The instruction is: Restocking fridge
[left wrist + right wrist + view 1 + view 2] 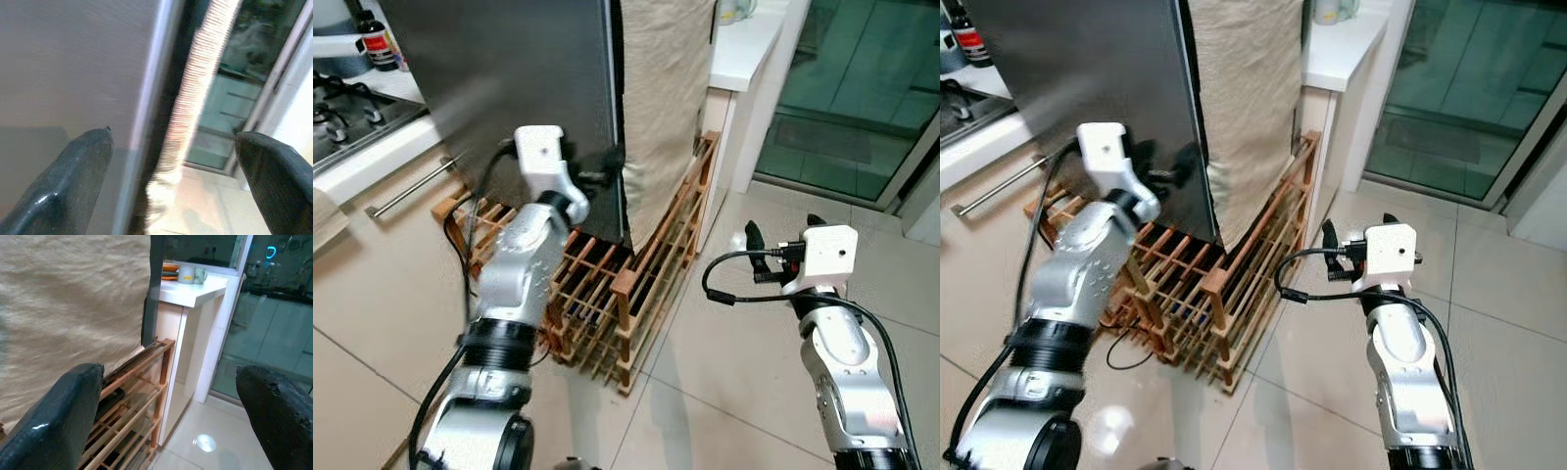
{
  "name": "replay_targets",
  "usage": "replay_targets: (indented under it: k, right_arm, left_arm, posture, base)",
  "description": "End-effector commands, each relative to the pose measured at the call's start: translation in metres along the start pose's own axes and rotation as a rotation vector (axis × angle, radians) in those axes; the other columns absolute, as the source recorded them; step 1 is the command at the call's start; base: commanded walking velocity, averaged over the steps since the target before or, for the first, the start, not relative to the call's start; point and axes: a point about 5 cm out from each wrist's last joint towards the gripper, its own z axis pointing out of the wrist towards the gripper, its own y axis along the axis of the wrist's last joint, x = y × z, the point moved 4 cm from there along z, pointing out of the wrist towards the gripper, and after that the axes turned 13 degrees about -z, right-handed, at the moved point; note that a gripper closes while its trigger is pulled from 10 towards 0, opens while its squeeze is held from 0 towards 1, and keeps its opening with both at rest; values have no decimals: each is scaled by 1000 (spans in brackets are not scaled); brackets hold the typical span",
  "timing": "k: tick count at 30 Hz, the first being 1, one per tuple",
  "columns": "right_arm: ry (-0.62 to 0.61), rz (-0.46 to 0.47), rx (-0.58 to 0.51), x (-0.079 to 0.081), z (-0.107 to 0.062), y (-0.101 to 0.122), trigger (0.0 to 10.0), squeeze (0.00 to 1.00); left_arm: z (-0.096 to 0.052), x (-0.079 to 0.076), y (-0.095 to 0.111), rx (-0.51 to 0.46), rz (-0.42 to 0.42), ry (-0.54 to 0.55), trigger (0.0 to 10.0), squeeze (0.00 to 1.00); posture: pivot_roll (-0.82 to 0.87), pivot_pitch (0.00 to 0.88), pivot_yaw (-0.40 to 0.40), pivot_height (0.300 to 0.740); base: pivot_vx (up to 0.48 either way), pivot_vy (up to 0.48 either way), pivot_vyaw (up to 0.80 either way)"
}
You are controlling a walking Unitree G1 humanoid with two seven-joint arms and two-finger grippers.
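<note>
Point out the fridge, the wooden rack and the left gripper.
fridge (509,78), left eye view, dark steel door face
wooden rack (625,284), left eye view, front corner post
left gripper (171,161), left wrist view, midway between its open fingertips

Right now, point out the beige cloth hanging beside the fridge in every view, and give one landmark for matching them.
Left eye view: beige woven cloth hangs top centre, right of the dark steel fridge door.
Right eye view: top centre.
Left wrist view: a blurred, narrow strip right of the door edge.
Right wrist view: covers the upper left.
Shared landmark: wooden slatted rack below the cloth.
</note>
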Motion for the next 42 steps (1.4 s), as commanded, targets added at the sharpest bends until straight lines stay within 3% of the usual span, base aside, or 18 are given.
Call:
replay_targets:
  k: [1, 2, 12, 24, 34, 42]
  right_arm:
    - [-8, 3, -22, -1, 3, 5, 10000, 31]
    - [-10, 4, -21, 0, 3, 5, 10000, 35]
    - [-18, -1, -17, -3, 1, 3, 10000, 35]
    - [-15, -7, -17, -1, 1, 2, 10000, 35]
    - [-16, -16, -10, -4, -3, 0, 10000, 31]
    - [-18, -18, -10, -3, -2, 0, 10000, 35]
  left_arm:
    - [4, 1, -3, 22, -24, 8, 10000, 0]
    - [10, -4, -6, 28, -37, 4, 10000, 0]
    - [20, -23, -12, 35, -49, -47, 10000, 0]
    - [37, -15, -1, -17, -50, 45, 10000, 0]
    - [43, -18, 0, -35, -41, 44, 10000, 0]
    - [42, -10, 6, -74, -46, 83, 10000, 0]
  posture:
    - [-96, 0, 71, 740]
    - [-101, 0, 72, 740]
    - [-116, 0, 72, 740]
    - [-130, 0, 77, 740]
    - [-137, 0, 76, 740]
    - [-141, 0, 81, 740]
  base:
    - [0, 0, 0]
    - [0, 0, 0]
    - [0, 0, 0]
    - [0, 0, 0]
    - [0, 0, 0]
    - [0, 0, 0]
